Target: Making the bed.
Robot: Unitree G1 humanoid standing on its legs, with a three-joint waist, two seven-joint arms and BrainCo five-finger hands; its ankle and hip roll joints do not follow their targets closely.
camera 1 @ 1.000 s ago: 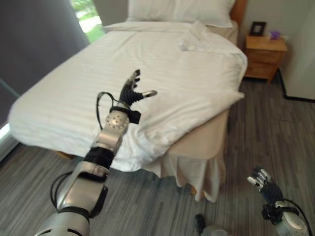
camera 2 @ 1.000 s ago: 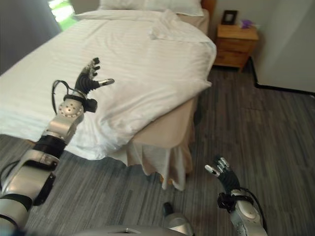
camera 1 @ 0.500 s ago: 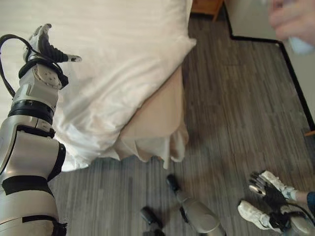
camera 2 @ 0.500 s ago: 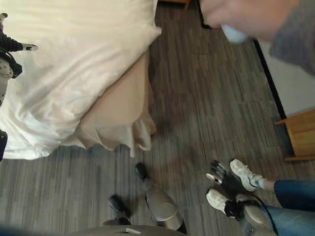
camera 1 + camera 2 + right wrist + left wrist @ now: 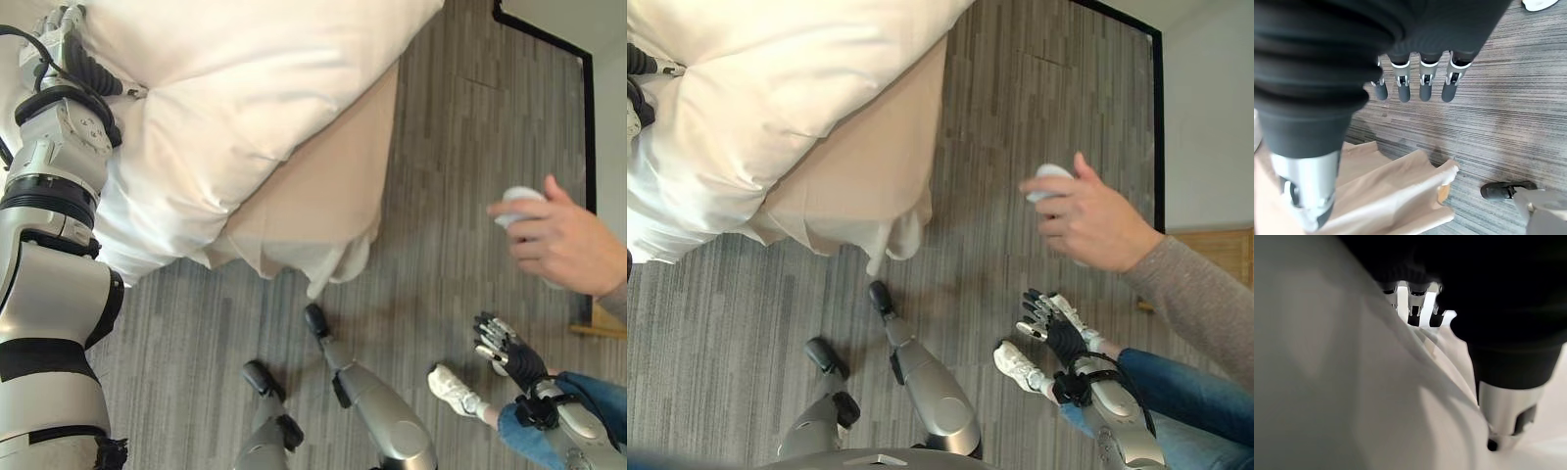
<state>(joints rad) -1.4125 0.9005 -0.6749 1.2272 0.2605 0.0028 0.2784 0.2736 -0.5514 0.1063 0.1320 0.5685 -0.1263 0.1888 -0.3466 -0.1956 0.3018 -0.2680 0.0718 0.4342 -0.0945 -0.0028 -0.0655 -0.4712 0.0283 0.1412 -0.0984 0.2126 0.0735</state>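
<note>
Grey plank floor [image 5: 460, 147], bed corner. White duvet [image 5: 245, 78] – soft, light, likely slippery; take hem at corner. Left hand [image 5: 73, 54] on duvet, relaxed; right hand [image 5: 1058, 333] loose, holding nothing.

The duvet [image 5: 245, 88] lies on the bed [image 5: 313, 206] at left; a person's hand [image 5: 1087, 220], perhaps holding something, hangs right of it over the floor [image 5: 460, 147]

White, beige and grey before us.
We see a white duvet [image 5: 245, 88], a beige bed skirt [image 5: 313, 211], grey wood-grain floor [image 5: 451, 127], and a person's white shoe [image 5: 454, 391] and blue trousers [image 5: 1185, 392].
</note>
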